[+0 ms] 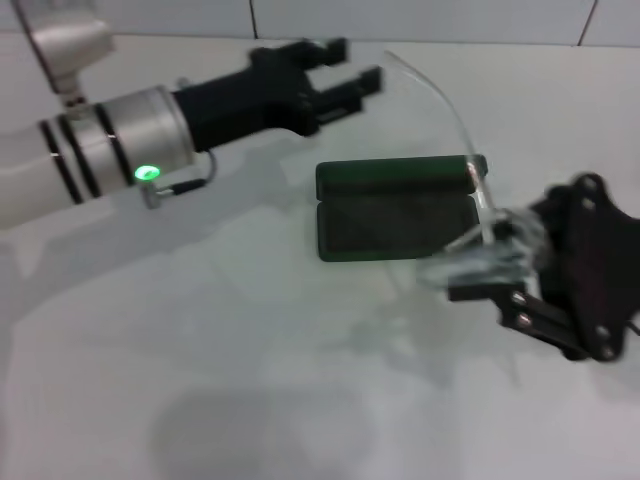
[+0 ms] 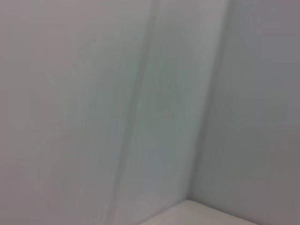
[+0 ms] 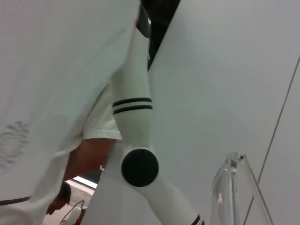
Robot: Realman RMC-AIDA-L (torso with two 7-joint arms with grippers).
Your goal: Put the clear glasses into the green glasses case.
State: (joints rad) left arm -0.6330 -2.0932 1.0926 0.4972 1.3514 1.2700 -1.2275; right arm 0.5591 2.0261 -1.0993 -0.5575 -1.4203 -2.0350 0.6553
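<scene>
There is one green glasses case point(image 1: 398, 209), lying open on the white table point(image 1: 200, 380); there is one pair of clear glasses point(image 1: 478, 255). The right gripper point(image 1: 470, 272) pinches the glasses tight, just beside the case's right end; the left gripper point(image 1: 350, 68) hangs open behind the case, holding nothing.

A plain white desk point(image 1: 250, 380) fills most of the head view, and soft grey shadows are cast across its surface. Behind it a wall of pale tiles point(image 1: 420, 18) is seen, divided by thin dark joints. In the left wrist view only a pale grey-white wall point(image 2: 93, 103) is shown, marked by faint vertical seams, with a lighter corner low down. In the right wrist view a white wall point(image 3: 225, 70) is crossed by one thin slanting line.
</scene>
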